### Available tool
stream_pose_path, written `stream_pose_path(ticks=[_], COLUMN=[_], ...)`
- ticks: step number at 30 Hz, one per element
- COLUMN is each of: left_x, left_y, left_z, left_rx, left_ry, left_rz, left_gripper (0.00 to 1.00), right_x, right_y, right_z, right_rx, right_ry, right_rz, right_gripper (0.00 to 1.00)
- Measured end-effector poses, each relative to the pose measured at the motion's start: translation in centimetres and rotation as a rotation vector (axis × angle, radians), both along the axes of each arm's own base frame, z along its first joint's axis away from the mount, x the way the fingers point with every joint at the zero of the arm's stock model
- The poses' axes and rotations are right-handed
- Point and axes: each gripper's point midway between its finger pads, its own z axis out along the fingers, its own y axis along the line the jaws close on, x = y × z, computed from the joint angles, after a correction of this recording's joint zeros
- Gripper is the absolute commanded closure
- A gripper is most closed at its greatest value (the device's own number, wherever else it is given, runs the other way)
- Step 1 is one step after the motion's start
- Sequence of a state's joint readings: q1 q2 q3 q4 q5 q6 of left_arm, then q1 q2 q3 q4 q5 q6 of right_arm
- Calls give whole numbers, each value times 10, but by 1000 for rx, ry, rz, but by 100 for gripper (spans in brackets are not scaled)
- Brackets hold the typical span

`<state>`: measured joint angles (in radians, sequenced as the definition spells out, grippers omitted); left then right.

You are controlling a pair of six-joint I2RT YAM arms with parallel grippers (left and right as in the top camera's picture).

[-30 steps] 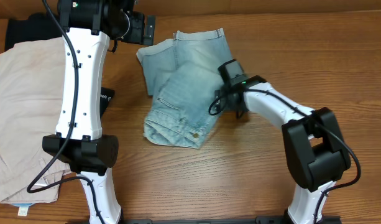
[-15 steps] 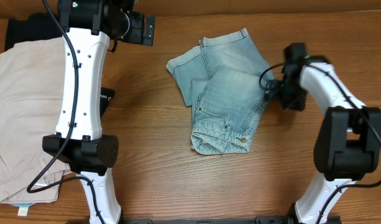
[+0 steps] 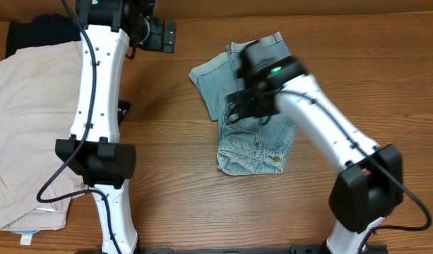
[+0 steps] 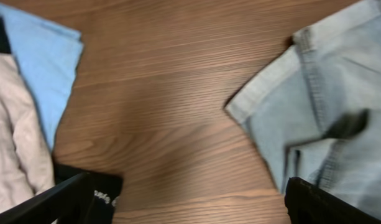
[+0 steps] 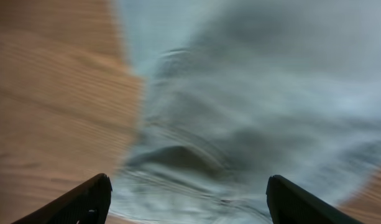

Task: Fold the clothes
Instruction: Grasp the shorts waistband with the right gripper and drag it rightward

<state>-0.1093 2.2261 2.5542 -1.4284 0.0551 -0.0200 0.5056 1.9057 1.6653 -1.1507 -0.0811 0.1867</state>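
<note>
The light blue denim shorts (image 3: 262,130) lie folded and bunched on the wooden table at the centre, waistband toward the front. My right gripper (image 3: 239,107) hovers over their left part, open and empty. In the right wrist view its fingers (image 5: 190,202) stand wide apart above blurred denim (image 5: 252,93). My left gripper (image 3: 162,35) is at the back, left of the shorts, open and empty. In the left wrist view its fingers (image 4: 190,208) are above bare wood, with a cuffed leg of the shorts (image 4: 314,106) at the right.
Beige trousers (image 3: 25,120) lie in a heap at the left edge. A black garment (image 3: 29,32) lies behind them, and a black piece with white lettering (image 4: 103,190) lies by the left arm. A light blue cloth (image 4: 44,56) lies under the beige heap.
The shorts were dragged right, then stayed still. My right arm rose from their right edge and swung left; it is now over the shorts. The left arm barely moved.
</note>
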Motion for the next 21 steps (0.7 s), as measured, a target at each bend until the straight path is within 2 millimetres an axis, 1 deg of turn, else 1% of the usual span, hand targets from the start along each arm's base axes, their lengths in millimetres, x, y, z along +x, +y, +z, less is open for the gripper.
stream_pose_path(ticks=[2,4,6,7,8,11,14,16,19,20,21], left_x=[3,5,5,5,5,4,4,4,4,4,4], left_y=[13,29,46,53,59,78,84,84,84,84,84], left_z=[-6,-11,-17,-20,-24,-35,-43,-45,-45,-45,-45], left_rx=[1,2,3,2,2,5,7,7,7,7,7], left_ry=[13,24,43,52,62,96,118,123,123,123,123], left_rz=[26,59,93,109,122,163,175,174,174,174,174], left_gripper=[0,0,0,0,0,0,0,0,0,0,0], right_x=[-10,-16,-21,-24,-25,-35,-46,-48,-49,-50,-51], right_y=[25,40,50,53,54,49,38,32,24,22,19], right_z=[0,-3,-11,-20,-24,-52,-74,-79,-78,-78,-78], right_rx=[-14,-31,-56,-79,-92,-174,-255,-296,-336,-348,-360], right_ry=[-29,-50,-56,-46,-40,26,92,105,103,109,110], right_rz=[48,80,100,108,112,130,140,125,100,95,88], right_gripper=[16,16,16,16,17,19,19,19,28,37,43])
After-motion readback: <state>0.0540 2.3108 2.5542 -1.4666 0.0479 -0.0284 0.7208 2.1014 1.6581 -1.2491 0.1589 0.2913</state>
